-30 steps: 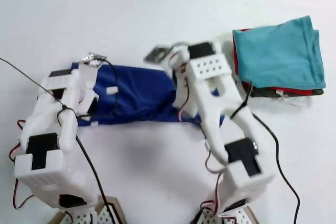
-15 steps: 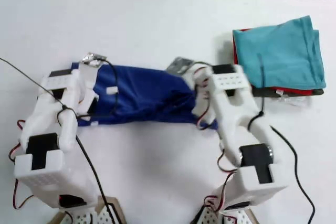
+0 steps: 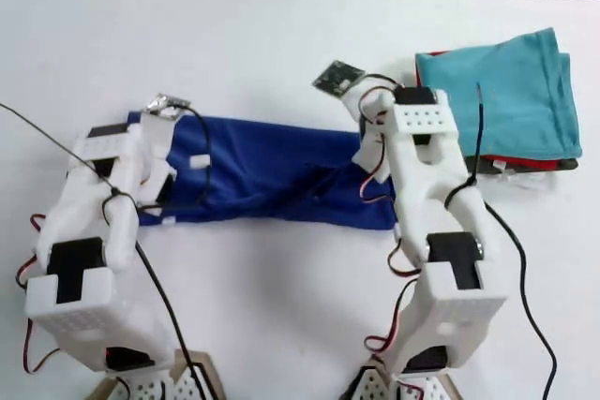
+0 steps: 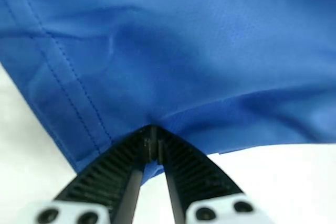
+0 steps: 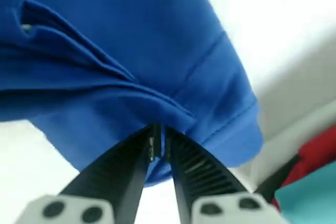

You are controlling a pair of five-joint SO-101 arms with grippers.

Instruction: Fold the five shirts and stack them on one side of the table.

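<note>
**Blue shirt held at both ends, folded pile waiting at the right edge**

The blue shirt (image 3: 272, 170) lies as a long band across the middle of the table (image 3: 234, 25), stretched between the two arms. It is flat on the white top, with a few creases towards its right end. The left gripper (image 4: 151, 148) has its jaws closed tight on the hem at the shirt's left end. The right gripper (image 5: 157, 148) is likewise pinched on a bunched fold of cloth at the right end, just beside the pile.

That pile sits near the right edge of the table, towards the far side. A teal shirt (image 3: 497, 91) lies on top, a red shirt (image 3: 530, 162) peeks out under it, and a dark shirt (image 3: 469, 166) is at the bottom.

By this reckoning at least three shirts are folded and stacked. The blue one is about halfway: narrowed lengthwise, but not yet folded short or carried to the pile. Going by the task's count of five, one more shirt would remain after it.
</note>
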